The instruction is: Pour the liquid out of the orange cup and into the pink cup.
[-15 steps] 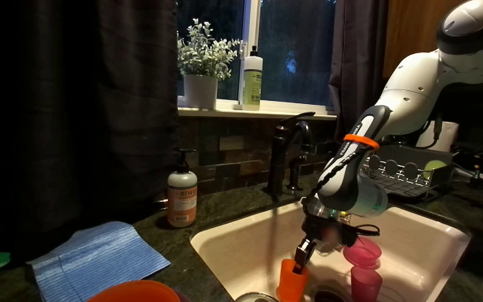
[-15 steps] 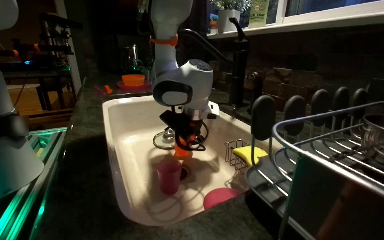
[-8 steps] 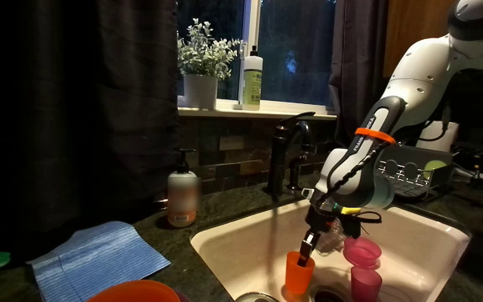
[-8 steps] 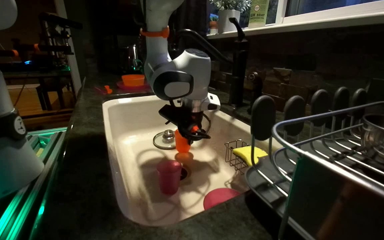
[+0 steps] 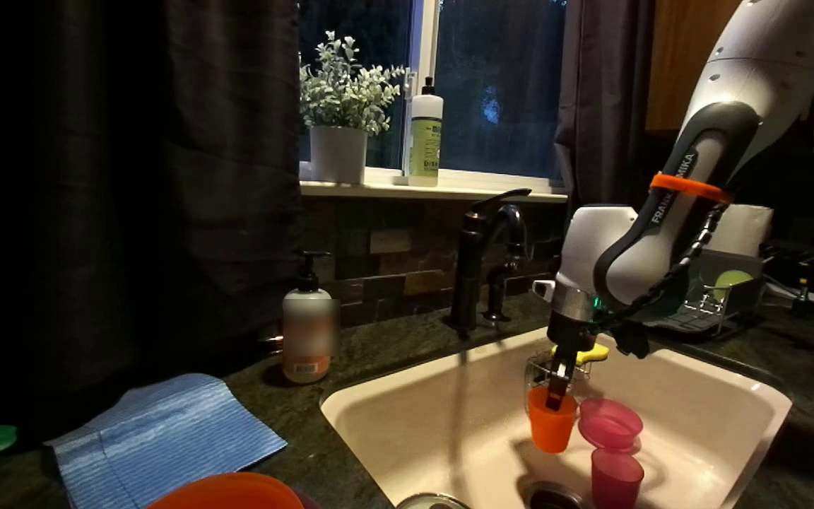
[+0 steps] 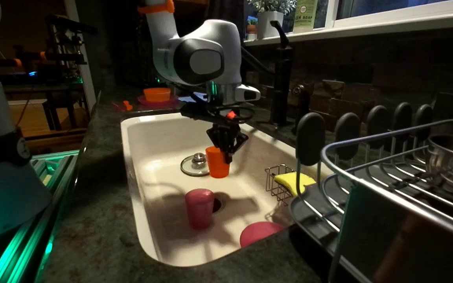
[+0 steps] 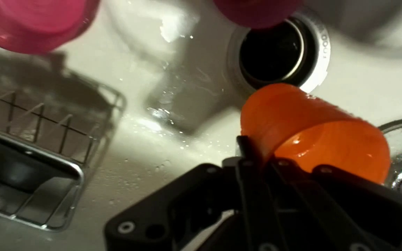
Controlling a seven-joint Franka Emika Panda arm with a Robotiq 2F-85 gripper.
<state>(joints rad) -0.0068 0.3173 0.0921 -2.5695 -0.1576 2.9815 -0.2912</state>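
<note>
The orange cup (image 5: 552,433) hangs nearly upright above the sink floor, also seen in an exterior view (image 6: 218,166). My gripper (image 5: 557,401) is shut on its wall, with one finger inside the rim and one outside. In the wrist view the cup (image 7: 288,108) shows wet glints inside; whether it holds liquid I cannot tell. The pink cup (image 5: 617,482) stands upright beside the drain, apart from the orange cup, and shows in an exterior view (image 6: 199,210). In the wrist view only part of the pink cup (image 7: 258,12) shows, at the top edge.
A pink bowl (image 5: 610,425) lies in the sink (image 5: 414,417) near the pink cup. A wire caddy with a yellow sponge (image 6: 294,182) hangs on the sink wall. A glass lid (image 6: 189,167) lies behind the orange cup. The faucet (image 5: 467,276) and dish rack (image 6: 364,177) stand alongside.
The gripper has lifted the orange cup and carried it rightward in an exterior view, closer to the pink cup and bowl. The arm has risen. The pink cup has not moved.
</note>
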